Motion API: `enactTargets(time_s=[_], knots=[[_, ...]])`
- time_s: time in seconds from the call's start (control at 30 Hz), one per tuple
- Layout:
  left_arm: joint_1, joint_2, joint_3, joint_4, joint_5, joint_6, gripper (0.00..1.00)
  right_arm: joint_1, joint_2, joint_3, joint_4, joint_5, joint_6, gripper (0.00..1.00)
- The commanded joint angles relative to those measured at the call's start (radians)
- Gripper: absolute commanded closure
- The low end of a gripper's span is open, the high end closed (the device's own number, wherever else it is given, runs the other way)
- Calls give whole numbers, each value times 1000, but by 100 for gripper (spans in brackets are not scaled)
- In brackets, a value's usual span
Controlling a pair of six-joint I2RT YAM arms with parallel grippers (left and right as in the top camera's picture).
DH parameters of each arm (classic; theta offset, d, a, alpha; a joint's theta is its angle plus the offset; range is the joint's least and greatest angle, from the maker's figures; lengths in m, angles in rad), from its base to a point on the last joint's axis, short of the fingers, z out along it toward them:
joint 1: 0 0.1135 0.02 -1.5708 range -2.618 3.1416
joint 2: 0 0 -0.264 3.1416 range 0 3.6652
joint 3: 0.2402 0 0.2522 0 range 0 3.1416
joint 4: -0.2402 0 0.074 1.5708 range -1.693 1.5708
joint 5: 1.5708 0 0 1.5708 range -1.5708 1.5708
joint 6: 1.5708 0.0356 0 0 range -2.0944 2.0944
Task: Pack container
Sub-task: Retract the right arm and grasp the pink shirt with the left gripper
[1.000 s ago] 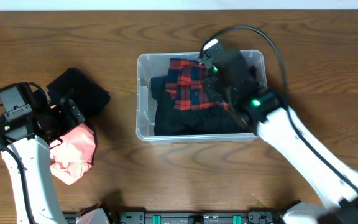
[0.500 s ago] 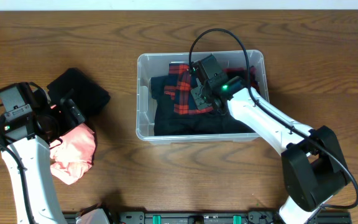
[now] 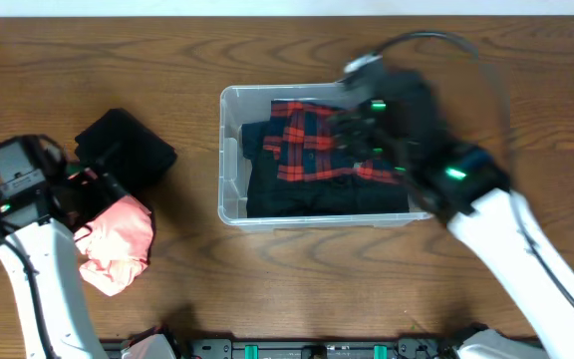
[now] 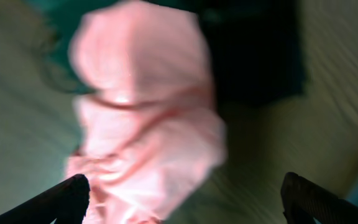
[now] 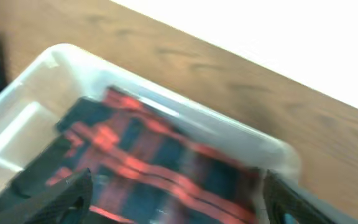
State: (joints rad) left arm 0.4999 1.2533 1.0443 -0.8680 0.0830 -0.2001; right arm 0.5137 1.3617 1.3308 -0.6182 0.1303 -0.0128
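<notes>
Now, seen from above, the container [image 3: 229, 160], a clear plastic bin, sits in the middle of the worktop [image 3: 287, 289]. Its long axis runs left to right. Inside it a red plaid garment [image 3: 312, 145] lies on dark clothing [image 3: 307, 197].

My right pincer [image 5: 174, 205] hangs over the right part of the bin. The arm is blurred in the overhead view. In the wrist view its two fingertips stand wide apart at the lower corners, with nothing between them and the plaid cloth below.

My left pincer [image 4: 188, 200] is well apart from the bin, out on the left of the worktop. Its fingers are also spread wide and hold nothing. A crumpled pink garment [image 4: 145, 112] lies straight ahead of it. A black garment [image 4: 253, 56] lies just beyond, touching the pink one.

I judge that the next move turns on this: the loose clothes lie beside my left arm, which is much the nearer. The bin is off to that arm's right, so the pink piece would have to travel rightward to reach it.

No brand, label or writing can be read in any view. The clothing covers the base of the bin.
</notes>
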Motion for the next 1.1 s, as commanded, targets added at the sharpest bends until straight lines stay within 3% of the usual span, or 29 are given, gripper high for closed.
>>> enactTargets(time_s=[0.0,0.17,0.3,0.43,0.5,0.6,0.77,0.8,1.07], knots=[[134,48,12,4,-58,-114,2,-105,-56,3,-86,76,-14,13],[251,178,11,26,90,-51,2,-227,-75,3,-201,75,-11,13],[258,324,11,40,101,-43,2,-268,-73,2,-227,74,-11,13],[256,477,11,90,249,35,2,-271,-73,2,-227,71,-11,13],[256,537,11,106,317,65,16,-271,-73,2,-227,71,-11,13],[256,600,11,108,352,78,47,-270,-73,2,-225,72,-11,14],[256,592,12,71,402,115,88,-271,-73,2,-231,73,-11,15],[256,578,14,62,418,116,93,-272,-73,2,-229,78,-11,15],[226,326,47,-47,542,156,94,-339,-91,3,-212,109,67,16]])
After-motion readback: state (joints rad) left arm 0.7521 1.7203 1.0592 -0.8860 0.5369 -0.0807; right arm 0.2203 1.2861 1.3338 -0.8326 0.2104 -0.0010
